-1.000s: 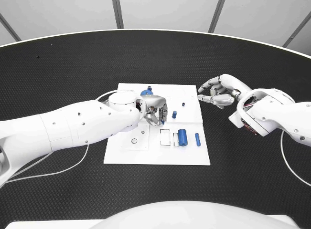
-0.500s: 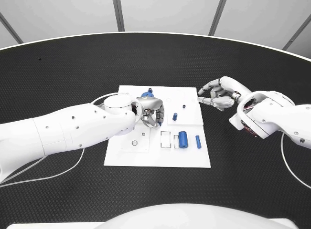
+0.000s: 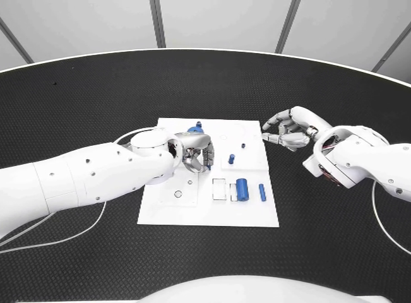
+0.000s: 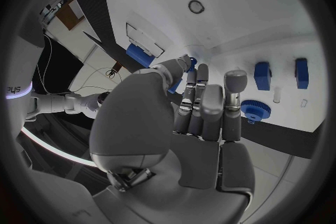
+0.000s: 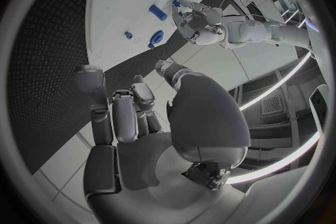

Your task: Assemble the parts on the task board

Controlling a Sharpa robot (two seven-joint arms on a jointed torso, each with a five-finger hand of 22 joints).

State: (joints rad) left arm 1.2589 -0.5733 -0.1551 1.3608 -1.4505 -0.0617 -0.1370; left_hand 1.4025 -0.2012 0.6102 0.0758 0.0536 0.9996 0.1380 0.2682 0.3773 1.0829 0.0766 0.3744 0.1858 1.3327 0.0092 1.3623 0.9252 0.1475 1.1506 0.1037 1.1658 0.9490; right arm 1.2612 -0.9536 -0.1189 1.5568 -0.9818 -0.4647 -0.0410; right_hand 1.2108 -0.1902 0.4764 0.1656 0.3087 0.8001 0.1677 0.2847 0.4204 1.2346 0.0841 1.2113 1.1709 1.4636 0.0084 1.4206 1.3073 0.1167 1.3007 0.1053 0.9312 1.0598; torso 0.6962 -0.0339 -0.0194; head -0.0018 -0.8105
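Small, stiff, light, likely slippery – to be pinched at mid-length: on the white board (image 3: 160, 205) several blue parts, with two cylinders (image 3: 244, 187) at 4 o'clock, one gear (image 3: 195, 131) at 12; left hand (image 3: 195, 151) over board centre, fingers curled, contents indeterminate – right hand (image 3: 291, 129) off the 2 o'clock edge, curled, empty.

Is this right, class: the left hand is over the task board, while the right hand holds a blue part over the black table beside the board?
Not quite. The right hand holds nothing: the right wrist view shows its fingers empty. The rest stands: in the head view it hangs over the black table beside the task board, and the left hand is over the board.
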